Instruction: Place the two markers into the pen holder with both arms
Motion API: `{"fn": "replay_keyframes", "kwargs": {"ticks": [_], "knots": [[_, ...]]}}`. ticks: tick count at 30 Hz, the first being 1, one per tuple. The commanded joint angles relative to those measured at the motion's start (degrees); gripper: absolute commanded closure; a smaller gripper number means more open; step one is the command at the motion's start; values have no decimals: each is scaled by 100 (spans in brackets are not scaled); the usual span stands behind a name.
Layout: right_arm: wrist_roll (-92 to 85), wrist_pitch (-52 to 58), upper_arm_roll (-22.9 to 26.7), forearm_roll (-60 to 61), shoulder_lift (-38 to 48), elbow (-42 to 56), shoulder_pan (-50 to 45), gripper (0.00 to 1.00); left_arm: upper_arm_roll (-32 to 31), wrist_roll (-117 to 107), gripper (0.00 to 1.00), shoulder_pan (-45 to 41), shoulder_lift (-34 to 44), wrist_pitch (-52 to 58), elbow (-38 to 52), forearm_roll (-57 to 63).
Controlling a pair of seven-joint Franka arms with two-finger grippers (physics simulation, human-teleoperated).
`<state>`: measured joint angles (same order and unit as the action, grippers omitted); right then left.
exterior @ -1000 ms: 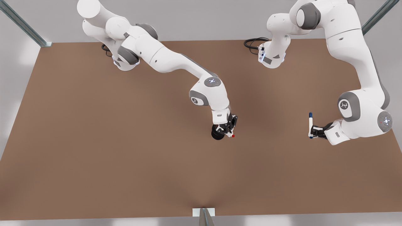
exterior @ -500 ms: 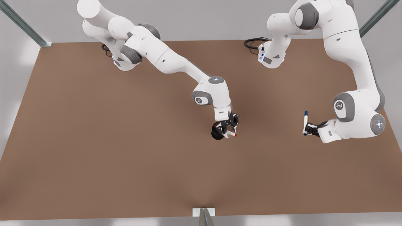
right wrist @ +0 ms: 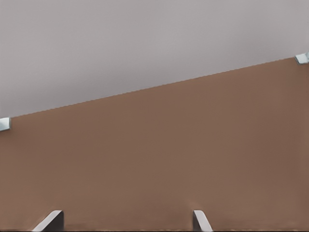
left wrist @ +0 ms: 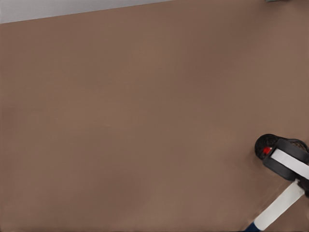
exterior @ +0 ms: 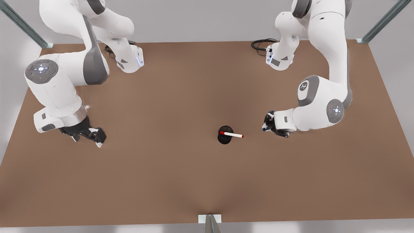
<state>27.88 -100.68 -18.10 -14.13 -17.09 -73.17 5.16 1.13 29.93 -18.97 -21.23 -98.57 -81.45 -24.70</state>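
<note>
The pen holder (exterior: pixel 224 139), a small black cup, stands near the table's middle. The red marker (exterior: pixel 232 134) leans in it, one end inside and the other sticking out over the rim toward the front view's right. My left gripper (exterior: pixel 268 124) hovers a short way to the front view's right of the holder, shut on the blue marker (exterior: pixel 264 128). The left wrist view shows that marker's white body (left wrist: pixel 282 208) with the holder (left wrist: pixel 264 143) beyond it. My right gripper (exterior: pixel 88 139) waits far off at the front view's left, open, its fingertips (right wrist: pixel 50 221) spread wide with nothing between them.
Both arm bases stand at the table's back edge, with a black cable (exterior: pixel 260 43) beside the one on the front view's right. Metal frame posts rise at the back corners, and a bracket (exterior: pixel 209 218) sits at the front edge.
The right gripper let go of the red marker in the holder and swung far to the front view's left. The left gripper carried the blue marker closer to the holder.
</note>
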Motion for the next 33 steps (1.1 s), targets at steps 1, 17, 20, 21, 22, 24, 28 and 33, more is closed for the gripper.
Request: {"fn": "replay_keyframes", "kwargs": {"ticks": [1,17,20,21,22,24,28,33], "knots": [[-2656,1444,158,621,-100,65,2,0,-480,-717,79,-37,-22,-776,59,-316],[-3043,1587,175,639,-506,646,99,0,-693,3467,79,-819,-294,-3107,-1066,-2311],[-3052,1587,166,639,-506,646,99,0,-693,3747,79,-837,-408,-3344,-1127,-2276],[-3078,1587,166,639,-506,646,108,0,-684,3941,79,-819,-408,-3344,-1145,-2267],[-3149,1578,166,639,-506,646,116,0,-684,4494,79,-819,-417,-3423,-1145,-2267],[-3149,1578,166,639,-506,646,116,0,-666,4776,79,-819,-417,-3459,-1145,-2267],[-3201,1587,175,639,-506,646,116,0,-684,4970,79,-828,-496,-3661,-1391,-2302],[-3202,1587,175,639,-514,646,125,0,-684,4943,79,-854,-602,-3828,-1585,-2364]]}}
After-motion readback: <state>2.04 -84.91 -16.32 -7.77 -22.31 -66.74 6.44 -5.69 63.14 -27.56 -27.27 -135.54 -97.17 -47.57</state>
